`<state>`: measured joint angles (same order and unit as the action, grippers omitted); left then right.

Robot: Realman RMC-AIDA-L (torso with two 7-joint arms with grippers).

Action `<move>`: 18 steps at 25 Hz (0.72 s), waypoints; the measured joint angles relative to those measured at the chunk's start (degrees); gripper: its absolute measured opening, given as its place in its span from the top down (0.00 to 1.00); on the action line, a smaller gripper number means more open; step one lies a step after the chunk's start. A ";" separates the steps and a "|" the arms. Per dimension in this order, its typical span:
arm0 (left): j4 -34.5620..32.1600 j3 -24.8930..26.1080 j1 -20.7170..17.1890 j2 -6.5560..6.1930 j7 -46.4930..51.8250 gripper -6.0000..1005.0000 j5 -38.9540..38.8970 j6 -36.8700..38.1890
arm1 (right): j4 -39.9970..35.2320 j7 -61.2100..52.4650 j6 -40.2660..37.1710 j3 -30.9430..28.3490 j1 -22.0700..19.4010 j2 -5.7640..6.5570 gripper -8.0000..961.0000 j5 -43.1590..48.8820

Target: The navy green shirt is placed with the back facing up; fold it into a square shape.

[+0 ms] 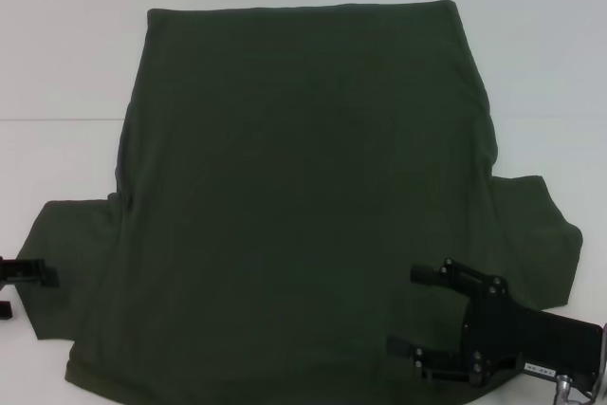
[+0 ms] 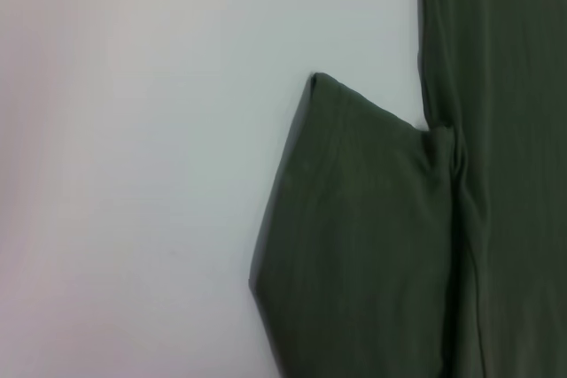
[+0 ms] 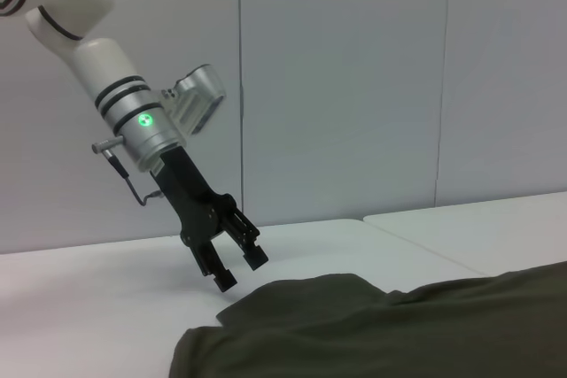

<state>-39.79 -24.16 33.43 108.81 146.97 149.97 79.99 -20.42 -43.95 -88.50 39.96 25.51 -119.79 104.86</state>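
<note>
I see the navy green shirt lying flat on the white table, sleeves spread to both sides, my left gripper hovering above the left sleeve, fingers apart, my right gripper over the shirt's near right part, fingers apart, holding nothing

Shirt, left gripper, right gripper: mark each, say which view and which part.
navy green shirt point(image 1: 303, 196): head view, middle of the back panel.
left gripper point(image 3: 237, 267): right wrist view, between its open fingertips.
right gripper point(image 1: 406, 308): head view, between its open fingertips.
</note>
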 joint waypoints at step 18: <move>2.99 -0.10 0.15 0.00 -0.24 0.07 0.07 -3.31 | -0.14 0.17 0.77 2.14 0.16 0.05 0.02 -0.01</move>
<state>-36.80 -24.26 33.57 108.82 146.73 150.03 76.68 -20.57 -43.78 -87.73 42.10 25.67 -119.74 104.85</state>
